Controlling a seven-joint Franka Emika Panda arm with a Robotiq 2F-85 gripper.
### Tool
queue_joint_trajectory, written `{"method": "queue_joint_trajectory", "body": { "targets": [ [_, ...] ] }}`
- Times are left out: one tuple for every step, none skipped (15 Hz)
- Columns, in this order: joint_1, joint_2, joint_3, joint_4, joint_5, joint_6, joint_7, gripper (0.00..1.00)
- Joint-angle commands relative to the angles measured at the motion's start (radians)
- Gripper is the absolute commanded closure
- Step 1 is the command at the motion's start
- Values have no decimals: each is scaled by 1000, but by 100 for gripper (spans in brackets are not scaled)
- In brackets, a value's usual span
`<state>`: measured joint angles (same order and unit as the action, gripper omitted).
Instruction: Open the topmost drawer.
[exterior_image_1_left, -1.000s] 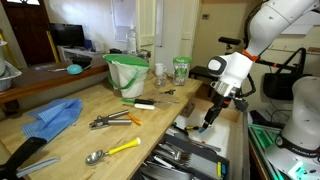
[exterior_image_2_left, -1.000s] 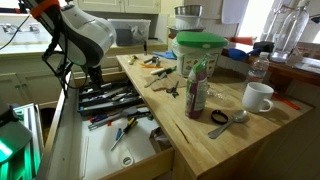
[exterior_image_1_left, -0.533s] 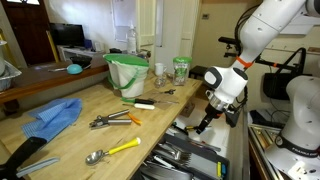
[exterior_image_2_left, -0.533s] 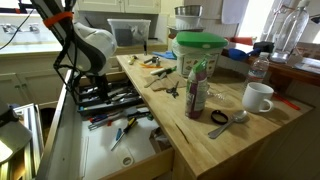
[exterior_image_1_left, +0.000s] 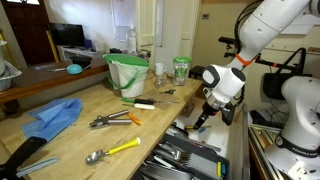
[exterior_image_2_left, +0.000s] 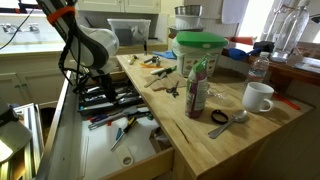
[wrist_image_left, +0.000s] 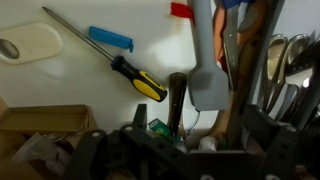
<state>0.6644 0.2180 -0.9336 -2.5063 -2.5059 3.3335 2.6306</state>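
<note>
Warm, even indoor light fills both exterior views — the wooden counter (exterior_image_1_left: 70, 125) glows yellowish, with soft, short shadows under what lies on it. A bright window (exterior_image_2_left: 290, 20) washes out one corner. The wrist view is dimmer and soft — its lower foreground dark and blurred.

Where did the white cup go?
In an exterior view the white mug stands on the wooden countertop near the picture's right edge, just behind the metal spoon and in front of a water bottle.
</note>
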Motion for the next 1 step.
{"method": "queue_joint_trajectory", "body": {
  "targets": [
    [0,0,-1,0,0,0,0,0]
  ]
}}
